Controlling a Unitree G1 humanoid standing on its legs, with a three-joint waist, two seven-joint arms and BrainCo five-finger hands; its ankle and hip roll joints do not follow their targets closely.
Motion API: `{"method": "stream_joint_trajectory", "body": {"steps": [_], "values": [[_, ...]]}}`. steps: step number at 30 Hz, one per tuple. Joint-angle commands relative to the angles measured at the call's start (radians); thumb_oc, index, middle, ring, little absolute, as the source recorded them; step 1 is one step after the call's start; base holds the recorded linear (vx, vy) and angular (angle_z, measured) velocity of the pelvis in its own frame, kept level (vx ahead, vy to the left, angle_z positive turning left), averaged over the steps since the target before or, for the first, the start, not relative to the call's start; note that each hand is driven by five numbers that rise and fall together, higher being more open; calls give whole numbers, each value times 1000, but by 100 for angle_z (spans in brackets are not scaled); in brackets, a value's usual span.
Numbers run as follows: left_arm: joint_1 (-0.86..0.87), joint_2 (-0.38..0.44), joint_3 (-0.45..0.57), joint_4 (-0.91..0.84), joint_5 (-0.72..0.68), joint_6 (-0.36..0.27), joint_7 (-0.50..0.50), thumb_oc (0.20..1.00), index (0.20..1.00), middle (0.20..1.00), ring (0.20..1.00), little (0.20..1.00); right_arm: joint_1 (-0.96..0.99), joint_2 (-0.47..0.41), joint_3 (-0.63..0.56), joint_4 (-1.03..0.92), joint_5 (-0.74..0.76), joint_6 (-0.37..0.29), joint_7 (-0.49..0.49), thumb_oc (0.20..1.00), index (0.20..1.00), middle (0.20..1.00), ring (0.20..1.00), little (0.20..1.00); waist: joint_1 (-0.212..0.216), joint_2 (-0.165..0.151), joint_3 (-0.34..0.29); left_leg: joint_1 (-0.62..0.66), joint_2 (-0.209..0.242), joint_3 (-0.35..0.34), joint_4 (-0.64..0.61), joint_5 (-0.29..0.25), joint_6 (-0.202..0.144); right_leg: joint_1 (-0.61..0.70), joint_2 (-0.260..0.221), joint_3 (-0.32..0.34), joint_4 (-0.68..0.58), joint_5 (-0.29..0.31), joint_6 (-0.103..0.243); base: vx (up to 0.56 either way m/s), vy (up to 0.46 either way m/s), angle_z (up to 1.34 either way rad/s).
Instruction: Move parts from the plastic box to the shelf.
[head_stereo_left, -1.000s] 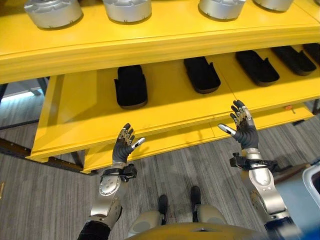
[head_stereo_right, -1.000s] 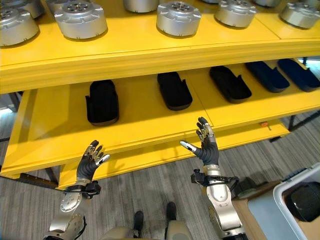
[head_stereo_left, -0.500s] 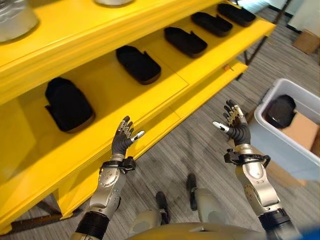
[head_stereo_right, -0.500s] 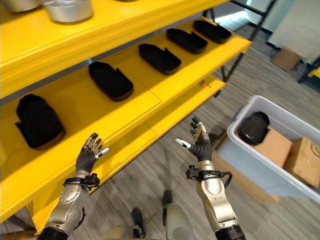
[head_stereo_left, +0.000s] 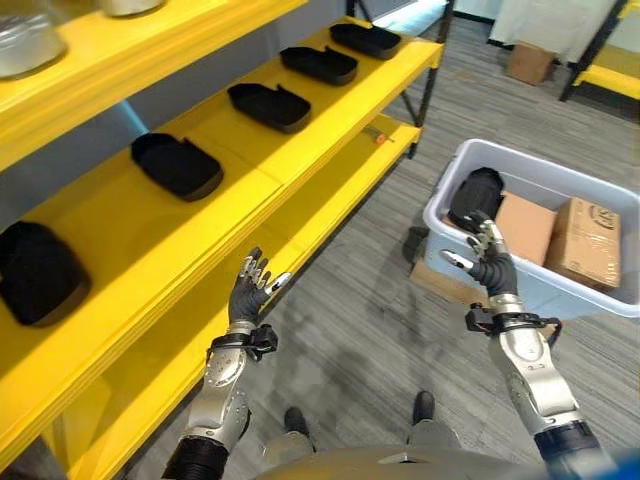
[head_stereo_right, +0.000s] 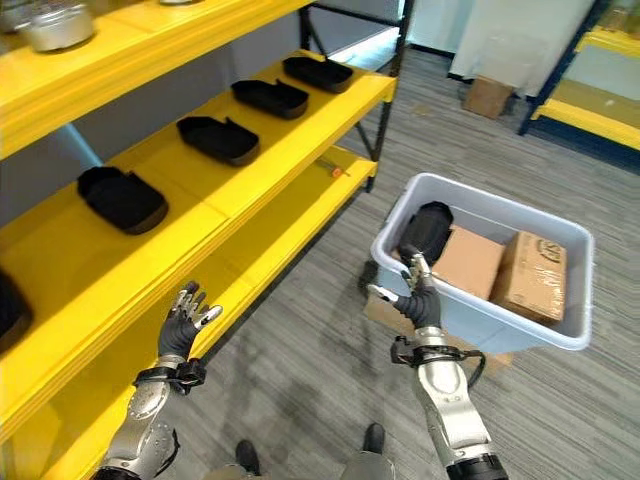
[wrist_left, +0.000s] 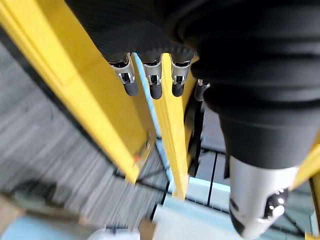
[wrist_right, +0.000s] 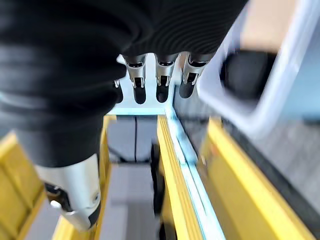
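— Where is the part?
— A black part (head_stereo_right: 424, 231) lies in the grey plastic box (head_stereo_right: 478, 320) on the striped grey floor (head_stereo_right: 300, 350), beside two cardboard boxes (head_stereo_right: 500, 268).
— And the hands?
— The right hand (head_stereo_right: 417, 299) hovers before the box, fingers spread, empty. The left hand (head_stereo_right: 181, 325) is raised, fingers straight, by the yellow shelf (head_stereo_right: 200, 215), which carries black trays (head_stereo_right: 215, 140).

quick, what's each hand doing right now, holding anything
Left hand: open, fingers spread, holding nothing.
Right hand: open, fingers spread, holding nothing, raised near the plastic box.
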Motion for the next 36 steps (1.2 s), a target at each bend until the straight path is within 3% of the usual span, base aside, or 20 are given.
{"method": "stream_joint_trajectory", "body": {"steps": [1,3,4,6,9,10,11,13,16,18,20,22,26,27,29,30,32,33,34,36], "values": [[-72,60,14,-44,-24,-57,8,1000,1000,1000,1000,1000,-45,34,-10,-75,4,-75,-29,1000,1000,1000,1000,1000,4,-35,-10,48,46,-23,106,-66,-21,-62,-2,95,40,9,7,98,-230,-57],[-77,54,9,-38,-25,-58,9,1000,1000,1000,1000,1000,-51,31,-11,-69,1,-78,-37,1000,1000,1000,1000,1000,1,-30,-6,37,61,-32,144,-41,-28,-57,18,102,37,1,-5,90,-228,-42],[-81,50,2,-36,-30,-56,9,1000,1000,1000,1000,1000,-58,25,-14,-60,-2,-85,-49,1000,1000,1000,1000,1000,3,-27,0,14,95,-56,236,26,-32,-43,58,115,34,-18,-36,93,-242,-40],[-83,45,-6,-35,-36,-51,8,1000,1000,1000,1000,1000,-54,26,-17,-57,0,-92,-62,1000,1000,1000,1000,1000,7,-30,15,-28,129,-88,355,96,-24,-16,90,126,28,-37,-72,89,-238,-43],[-85,42,-14,-32,-32,-44,11,1000,1000,1000,1000,1000,-39,23,-24,-56,-5,-95,-67,1000,1000,1000,1000,1000,11,-38,32,-64,123,-107,435,103,-8,12,100,129,21,-58,-95,77,-118,-19],[-100,33,-21,-23,-28,-38,23,1000,1000,1000,1000,1000,-35,27,-27,-40,-5,-92,-82,1000,1000,1000,1000,1000,35,-53,53,-151,15,-170,405,42,14,32,78,141,10,-63,-86,80,38,14],[-105,31,-22,-18,-23,-38,25,1000,1000,1000,1000,1000,-36,29,-30,-35,-4,-94,-81,1000,1000,1000,1000,1000,45,-63,56,-195,-47,-205,358,-3,29,37,68,150,4,-59,-75,129,62,16],[-108,24,-23,-16,-19,-45,23,1000,1000,1000,1000,1000,-30,26,-36,-35,-9,-95,-74,1000,1000,1000,1000,1000,46,-62,45,-216,-53,-216,208,14,24,32,64,159,2,-60,-58,200,127,0],[-114,16,-28,-4,-4,-54,31,1000,1000,1000,1000,1000,-35,24,-27,-6,-22,-91,-74,1000,1000,1000,1000,1000,78,-36,48,-274,-68,-281,-11,160,-10,73,71,184,-9,-74,-49,284,175,-17],[-120,9,-29,9,-2,-60,28,1000,1000,1000,1000,1000,-38,28,-28,-3,-36,-89,-75,1000,1000,1000,1000,1000,86,-17,48,-292,-89,-300,-67,192,-30,108,77,210,-10,-99,-39,353,236,-87],[-108,8,-23,-5,-10,-69,30,1000,1000,1000,1000,1000,-38,42,-12,-7,-49,-83,-56,1000,1000,1000,1000,1000,94,-2,30,-248,-90,-319,-69,180,-26,139,62,260,-6,-130,-26,411,375,-140],[-124,21,-16,-18,-5,-77,45,1000,1000,1000,1000,1000,-60,57,4,3,-42,-74,-53,1000,1000,1000,1000,1000,98,-12,25,-225,-120,-281,-24,132,13,151,-6,287,9,-127,6,332,366,-112],[-147,43,-5,-26,-3,-85,74,1000,1000,1000,1000,1000,-104,74,38,22,-37,-53,-51,1000,1000,1000,1000,1000,106,-37,10,-238,-162,-221,46,58,66,104,-79,318,66,-91,41,174,262,-56],[-164,50,-8,-23,1,-84,83,1000,1000,1000,1000,1000,-113,78,42,23,-40,-52,-53,1000,1000,1000,1000,1000,104,-41,9,-243,-185,-208,75,27,84,82,-95,325,117,-71,45,211,359,-15],[-182,56,-18,-15,14,-76,96,1000,1000,1000,1000,1000,-115,85,53,25,-39,-45,-53,1000,1000,1000,1000,1000,85,-35,29,-219,-225,-212,81,-2,126,-17,-95,347,298,57,29,153,350,-5],[-185,59,-21,-21,15,-72,97,1000,1000,1000,1000,1000,-115,88,59,24,-38,-44,-53,1000,1000,1000,1000,1000,75,-24,47,-202,-235,-205,73,-6,140,-51,-97,341,371,104,19,65,284,8],[-186,64,-27,-20,21,-66,92,1000,1000,1000,1000,1000,-114,91,73,15,-39,-45,-47,1000,1000,1000,1000,1000,64,-3,69,-165,-239,-199,52,-14,153,-110,-81,300,454,92,5,95,252,9],[-184,62,-22,-20,23,-62,95,1000,1000,1000,1000,1000,-109,93,74,13,-43,-42,-45,1000,1000,1000,1000,1000,66,0,72,-143,-243,-184,40,-26,157,-125,-106,249,460,88,5,206,223,-12],[-187,61,-22,-16,24,-60,92,1000,1000,1000,1000,1000,-112,92,78,15,-35,-42,-42,1000,1000,1000,1000,1000,52,6,82,-100,-244,-171,7,-33,151,-166,-83,190,402,40,-1,208,167,-30],[-190,60,-15,-14,20,-62,97,1000,1000,1000,1000,1000,-129,92,83,18,-35,-42,-44,1000,1000,1000,1000,1000,46,5,95,-69,-243,-157,-14,-39,145,-187,-80,139,317,25,7,181,36,-43]]}}
